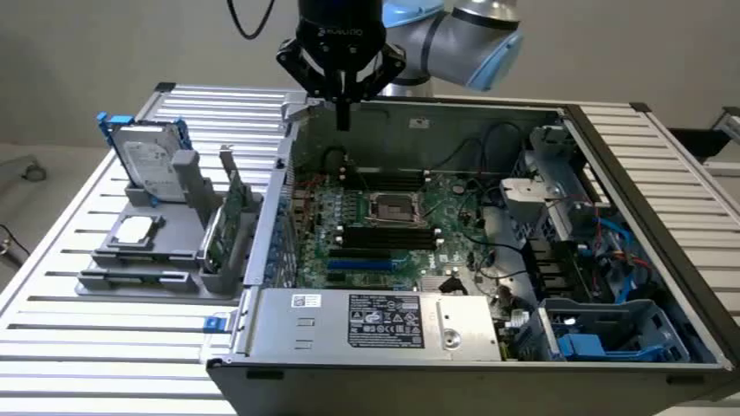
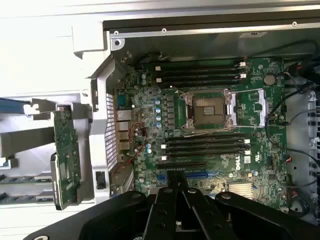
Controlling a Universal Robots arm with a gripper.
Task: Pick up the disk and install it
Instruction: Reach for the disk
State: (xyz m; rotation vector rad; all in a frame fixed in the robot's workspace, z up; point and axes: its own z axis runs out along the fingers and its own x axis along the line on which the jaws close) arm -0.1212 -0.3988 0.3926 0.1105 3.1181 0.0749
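1. On a slatted aluminium table [image 1: 69, 347], before a plain pale wall, an open computer chassis [image 1: 463, 130] lay with its motherboard [image 1: 387, 221] exposed.
2. The disk [image 1: 151, 160] stood upright in a grey fixture [image 1: 139, 282] beside the chassis, at the exterior view's left.
3. The gripper [image 1: 342, 117] hung above the chassis's far edge, closed and empty, well apart from the disk.
4. The power supply [image 1: 289, 334] bore a black-and-white label [image 1: 386, 309], its print too small to read.

The silver-grey disk [image 1: 156, 169] has a white label [image 1: 141, 149] and blue carrier [image 1: 107, 121]; the motherboard [image 1: 445, 208] is green with black slots [image 1: 382, 236].
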